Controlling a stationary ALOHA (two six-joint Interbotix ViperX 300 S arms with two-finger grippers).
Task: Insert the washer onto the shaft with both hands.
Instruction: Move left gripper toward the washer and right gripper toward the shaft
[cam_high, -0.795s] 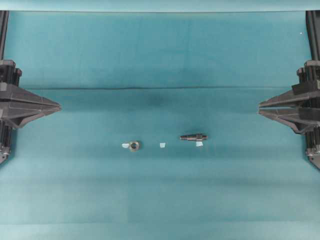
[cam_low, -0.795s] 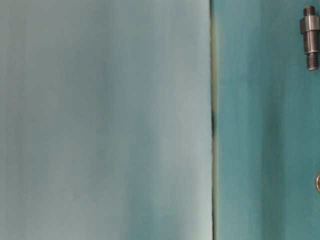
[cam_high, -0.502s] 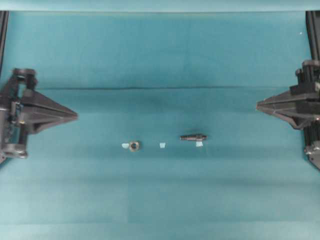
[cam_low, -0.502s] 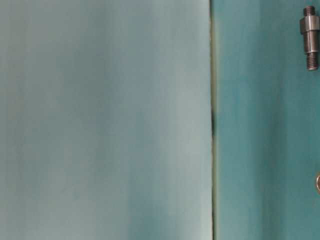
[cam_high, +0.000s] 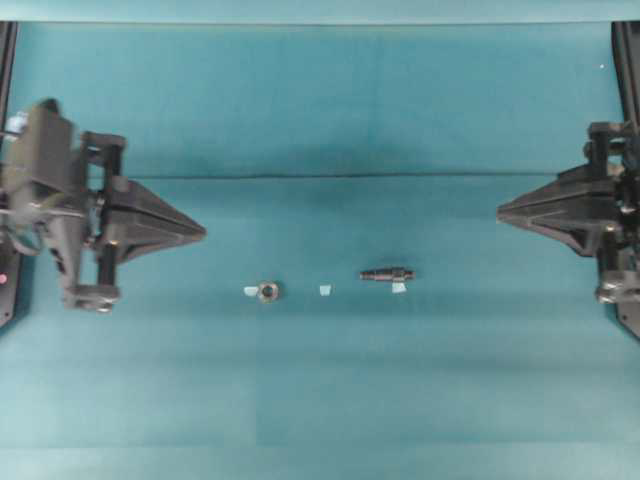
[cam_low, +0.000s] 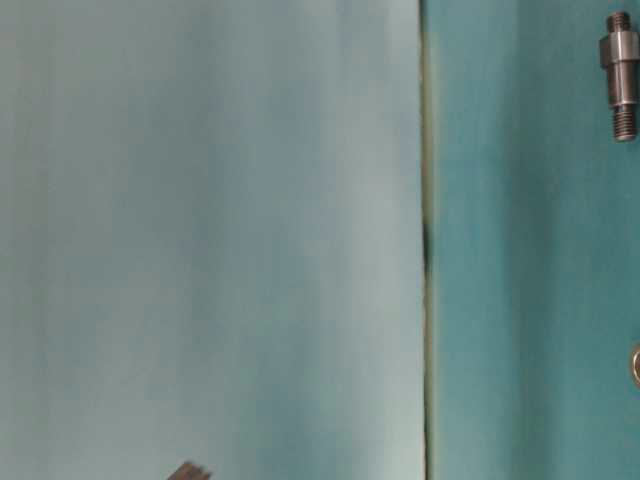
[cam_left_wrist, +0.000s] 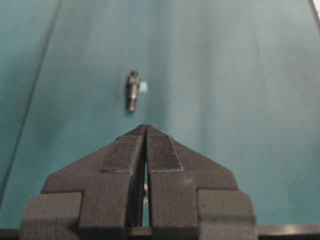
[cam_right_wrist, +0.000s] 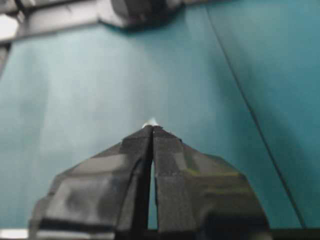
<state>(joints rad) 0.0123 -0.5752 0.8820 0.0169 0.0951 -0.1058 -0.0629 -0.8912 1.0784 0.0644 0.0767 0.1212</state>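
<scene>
Scanning every view for print, I find no brand, label or lettering I can read on the arms, the parts or the teal cloth over the worktop (cam_high: 320, 400).

Several things are cut off or hard to read. In the table-level view the washer (cam_high: 268, 292) shows only as a sliver at the right edge, and a small dark corner at the bottom edge is too little to identify. That view does give the shaft (cam_low: 621, 75) sharply: a stepped grey rod with a threaded end. From the left wrist camera the washer is mostly hidden behind the closed fingers; only a pale glint shows in the slit low between them. From the right wrist camera a small pale speck sits just beyond the fingertips, too blurred to name.

From overhead, the washer lies flat on the cloth left of centre, with a pale tape scrap (cam_high: 250, 292) touching its left side. A second scrap (cam_high: 324, 290) lies between washer and shaft. The shaft lies level, right of centre, with a third scrap (cam_high: 398, 288) just below its right end.

My left end effector (cam_high: 203, 232) is fully closed, tips pressed together, holding nothing, well apart from the washer. My right end effector (cam_high: 500, 211) is likewise pinched shut and empty, well apart from the shaft. Both point inward toward the middle.
</scene>
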